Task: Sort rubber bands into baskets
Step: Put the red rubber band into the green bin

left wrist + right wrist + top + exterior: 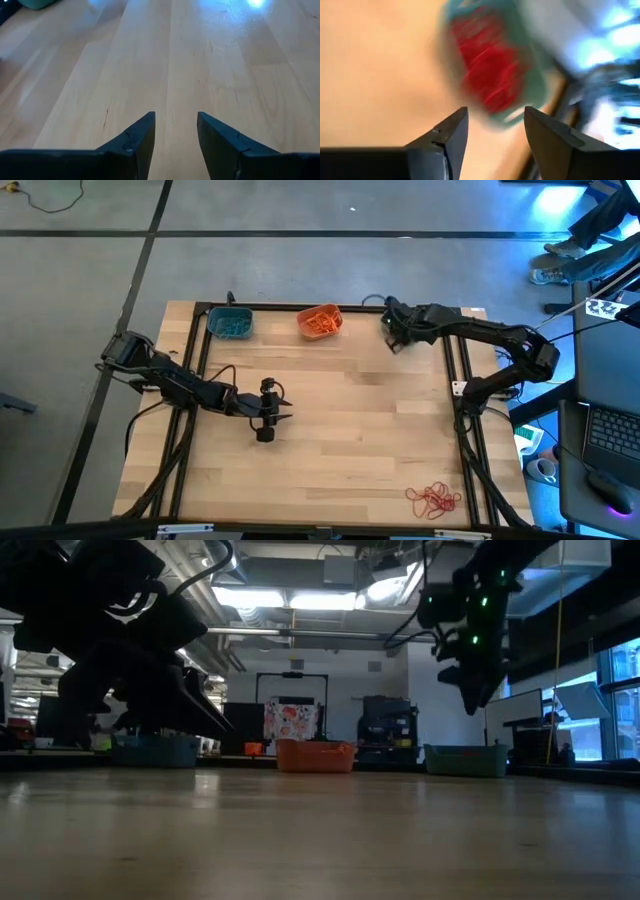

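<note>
Right wrist view: teal basket [495,65] of red bands (smeared, indistinct).

third basket: in the high view my right gripper [393,332] sits over it at the far right of the table, so I cannot see it there.
teal basket [495,65] in my right wrist view: smeared by blur; the red rubber bands [487,70] inside show only as a red mass, no single loop to tell.
teal basket [230,324] at far left: its contents too small to tell apart.
orange basket [320,321]: orange tangle, loops uncountable.
red pile [433,499] near right: loops run together.
my left gripper [150,690] in the low view: dark silhouette, top cut off by the edge.
teal corner [35,4] in my left wrist view: cut by the edge, too little to name.
</note>
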